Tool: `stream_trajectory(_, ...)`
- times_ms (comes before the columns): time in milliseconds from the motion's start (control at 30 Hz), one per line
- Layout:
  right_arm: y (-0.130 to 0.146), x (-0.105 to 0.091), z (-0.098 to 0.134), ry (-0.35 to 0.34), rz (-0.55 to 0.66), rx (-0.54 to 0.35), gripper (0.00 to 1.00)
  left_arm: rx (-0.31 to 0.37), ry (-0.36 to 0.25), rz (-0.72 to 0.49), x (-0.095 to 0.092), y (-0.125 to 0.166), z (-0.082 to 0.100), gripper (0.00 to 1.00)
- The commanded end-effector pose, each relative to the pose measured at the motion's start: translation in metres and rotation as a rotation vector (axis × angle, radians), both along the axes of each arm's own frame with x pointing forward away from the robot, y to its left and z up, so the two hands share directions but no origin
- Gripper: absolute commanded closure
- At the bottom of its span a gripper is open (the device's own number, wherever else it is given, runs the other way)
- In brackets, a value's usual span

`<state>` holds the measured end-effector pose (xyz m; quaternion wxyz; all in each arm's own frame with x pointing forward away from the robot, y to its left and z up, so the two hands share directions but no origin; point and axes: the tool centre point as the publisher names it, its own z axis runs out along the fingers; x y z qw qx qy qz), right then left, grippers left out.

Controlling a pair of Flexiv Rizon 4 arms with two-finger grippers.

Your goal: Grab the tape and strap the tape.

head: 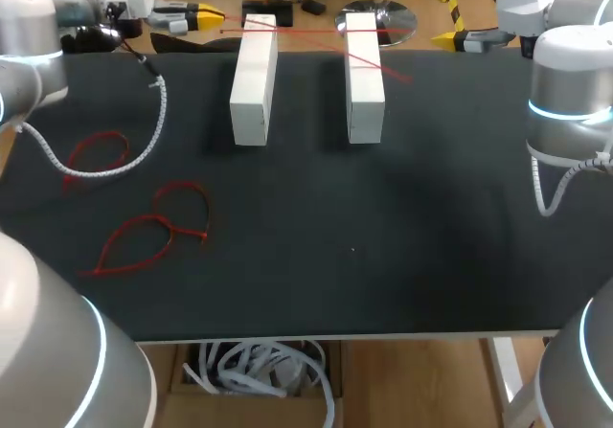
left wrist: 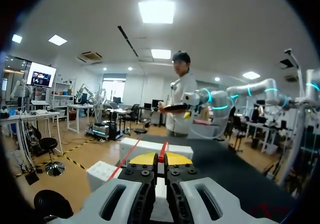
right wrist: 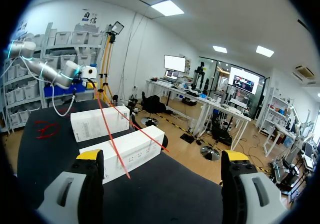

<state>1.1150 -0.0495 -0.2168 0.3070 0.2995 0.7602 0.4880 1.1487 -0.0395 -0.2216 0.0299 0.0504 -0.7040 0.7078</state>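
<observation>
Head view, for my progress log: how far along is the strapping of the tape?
Done: the left gripper has its fingers shut on the red tape. In hand: the tape runs across the two white blocks. Left: the right gripper is open and empty, so the free end is not yet taken or fastened. Three red loops lie on the table.

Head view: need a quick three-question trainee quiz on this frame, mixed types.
1. True or false: the left end effector is shut on a red strap.
2. How many white blocks lie on the table?
3. The red loops lie: A) on the table, on the left arm's side; B) between the blocks; C) on top of the blocks.
Key: 1 true; 2 two; 3 A.
</observation>
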Motion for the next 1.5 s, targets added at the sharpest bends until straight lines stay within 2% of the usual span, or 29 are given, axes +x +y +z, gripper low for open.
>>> stream_trajectory(33,0.0,0.0,0.0,0.0,0.0,0.0,0.0,-0.001,0.007,0.165,-0.025,-0.007,0.016,1.0)
stream_trajectory(167,0.0,0.0,0.0,0.0,0.0,0.0,0.0,-0.007,-0.01,0.175,-0.033,-0.017,0.026,1.0)
stream_trajectory(300,0.0,0.0,0.0,0.0,0.0,0.0,0.0,-0.032,0.0,0.2,-0.034,-0.024,0.034,1.0)
stream_trajectory(433,0.0,0.0,0.0,0.0,0.0,0.0,0.0,-0.069,0.018,0.228,-0.032,-0.031,0.043,1.0)
stream_trajectory(533,0.0,0.0,0.0,0.0,0.0,0.0,0.0,-0.117,0.063,0.253,-0.03,-0.036,0.048,1.0)
stream_trajectory(633,0.0,0.0,0.0,0.0,0.0,0.0,0.0,-0.138,0.087,0.288,-0.026,-0.038,0.053,1.0)
stream_trajectory(900,0.0,0.0,0.0,0.0,0.0,0.0,0.0,-0.186,0.112,0.273,-0.022,-0.046,0.061,1.0)
stream_trajectory(1000,0.0,0.0,0.0,0.0,0.0,0.0,0.0,-0.224,0.126,0.24,-0.022,-0.05,0.065,1.0)
stream_trajectory(1500,0.0,0.0,0.0,0.0,0.0,0.0,0.0,-0.204,0.043,0.089,-0.029,-0.068,0.074,1.0)
